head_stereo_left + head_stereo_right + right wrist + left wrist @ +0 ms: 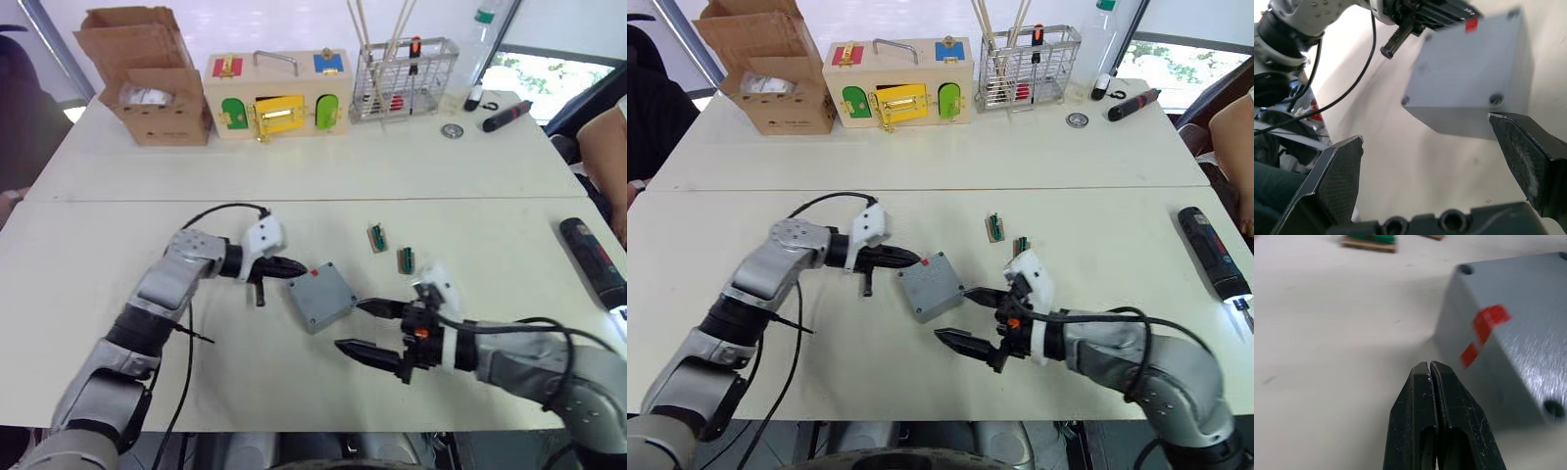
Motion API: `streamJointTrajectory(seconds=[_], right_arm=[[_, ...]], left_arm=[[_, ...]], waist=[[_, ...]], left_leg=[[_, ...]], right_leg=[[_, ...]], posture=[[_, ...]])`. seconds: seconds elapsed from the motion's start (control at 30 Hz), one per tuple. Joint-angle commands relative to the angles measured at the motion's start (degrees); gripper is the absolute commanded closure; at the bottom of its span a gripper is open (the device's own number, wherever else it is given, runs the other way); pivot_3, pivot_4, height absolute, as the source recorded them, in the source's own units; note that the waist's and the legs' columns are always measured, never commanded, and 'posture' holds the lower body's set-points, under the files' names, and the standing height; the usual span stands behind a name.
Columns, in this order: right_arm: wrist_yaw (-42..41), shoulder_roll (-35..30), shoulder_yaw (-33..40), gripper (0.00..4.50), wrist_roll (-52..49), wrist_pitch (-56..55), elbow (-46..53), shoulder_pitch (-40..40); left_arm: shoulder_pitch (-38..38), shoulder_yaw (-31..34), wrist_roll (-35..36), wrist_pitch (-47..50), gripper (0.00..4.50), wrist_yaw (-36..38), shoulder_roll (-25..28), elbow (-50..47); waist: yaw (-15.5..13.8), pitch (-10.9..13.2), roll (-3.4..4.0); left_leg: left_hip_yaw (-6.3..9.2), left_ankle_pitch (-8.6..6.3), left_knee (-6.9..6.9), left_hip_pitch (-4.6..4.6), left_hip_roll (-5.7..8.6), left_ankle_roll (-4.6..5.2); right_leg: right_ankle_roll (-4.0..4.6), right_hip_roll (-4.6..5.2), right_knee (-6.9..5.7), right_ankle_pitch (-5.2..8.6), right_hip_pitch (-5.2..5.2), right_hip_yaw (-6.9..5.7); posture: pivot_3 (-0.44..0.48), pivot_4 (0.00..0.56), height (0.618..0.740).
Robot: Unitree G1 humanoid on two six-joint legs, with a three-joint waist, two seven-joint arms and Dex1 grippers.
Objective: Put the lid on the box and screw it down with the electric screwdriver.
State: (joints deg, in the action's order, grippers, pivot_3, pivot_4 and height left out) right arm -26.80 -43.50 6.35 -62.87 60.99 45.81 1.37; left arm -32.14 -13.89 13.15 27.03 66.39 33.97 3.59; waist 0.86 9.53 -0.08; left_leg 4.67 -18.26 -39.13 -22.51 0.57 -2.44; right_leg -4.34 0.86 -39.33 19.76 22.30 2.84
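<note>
The grey box (321, 296) lies mid-table, slightly turned, with a small red mark (1484, 330) on the side facing my left gripper. Its flat top has corner holes; I cannot tell whether that face is the lid. My left gripper (297, 267) is shut and empty, its tips right beside the red-marked side (1429, 368). On the opposite side my right gripper (350, 326) is open, one fingertip (1508, 132) near the box's corner, nothing held. The dark electric screwdriver (593, 259) lies at the table's right edge with its tip light on.
Two small green parts (377, 237) (406, 259) lie just behind the box. Along the back stand a cardboard box (147, 88), a wooden box with coloured doors (277, 98), a wire rack (404, 78) and a black-and-red pen-like tool (506, 116). A person's arm (602, 157) is at the right.
</note>
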Motion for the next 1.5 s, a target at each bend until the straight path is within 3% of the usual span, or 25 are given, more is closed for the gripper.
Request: streamJointTrajectory(seconds=[0.03, 0.13, 0.3, 0.57, 0.9, 1.5], right_arm=[[-3.41, -3.21, 1.9, 0.03, -1.86, -0.86, -0.14, 2.23], [-7.96, -7.27, -0.4, 0.03, 2.86, -2.33, -2.64, 3.59], [-14.08, -7.25, -7.46, 0.03, 11.66, -7.73, -9.28, 7.52], [-20.68, -3.96, -15.87, 0.03, 20.95, -13.8, -16.85, 11.33], [-19.59, -0.32, -16.3, 0.03, 19.4, -11.07, -11.21, 8.78], [-16.89, 1.89, -14.63, 0.03, 22.57, -11.81, -11.28, 7.66]], left_arm=[[2.21, 3.12, 3.71, 4.58, 4.5, 1.49, 3.29, -6.67], [5.97, 4.15, 5.39, 7.95, 4.5, 1.9, 6.91, -12.05], [11.62, 4.9, 8.79, 13.24, 4.5, 1.8, 10.93, -19.76], [12.6, 2.05, 9.07, 14.85, 4.5, -3.56, 6.59, -22.34], [9.58, -0.04, 5.67, 9.4, 4.5, -6.79, 1.36, -16.54], [10.98, -1.07, 5.92, 9.24, 4.5, -3.02, 2.66, -17.28]], waist=[[0.01, -0.01, 0.01], [-0.04, -0.01, 0.01], [-0.14, 0.0, -0.01], [-0.32, 0.0, -0.03], [-0.25, -0.01, -0.03], [-0.27, -0.01, -0.03]], left_leg=[[-0.01, 0.0, 0.0, -0.01, 0.0, 0.0], [-0.03, 0.0, 0.0, 0.0, 0.0, 0.0], [-0.01, 0.0, -0.02, 0.0, 0.0, 0.0], [-0.02, 0.0, -0.04, 0.0, 0.01, 0.0], [-0.02, 0.0, -0.04, 0.0, 0.01, -0.01], [-0.01, 0.01, -0.04, 0.0, 0.01, -0.01]], right_leg=[[0.0, 0.0, 0.01, 0.0, 0.01, 0.0], [0.0, 0.02, 0.01, 0.0, -0.01, 0.02], [0.0, 0.02, 0.01, 0.0, -0.02, 0.01], [0.0, 0.03, 0.01, 0.0, -0.02, 0.0], [0.0, 0.03, -0.02, 0.0, 0.0, 0.0], [0.0, 0.03, -0.02, 0.0, 0.0, 0.0]], posture=[[0.0, 0.15, 0.74], [0.0, 0.15, 0.74], [0.0, 0.15, 0.74], [0.0, 0.15, 0.74], [0.0, 0.15, 0.74], [0.0, 0.15, 0.74]])
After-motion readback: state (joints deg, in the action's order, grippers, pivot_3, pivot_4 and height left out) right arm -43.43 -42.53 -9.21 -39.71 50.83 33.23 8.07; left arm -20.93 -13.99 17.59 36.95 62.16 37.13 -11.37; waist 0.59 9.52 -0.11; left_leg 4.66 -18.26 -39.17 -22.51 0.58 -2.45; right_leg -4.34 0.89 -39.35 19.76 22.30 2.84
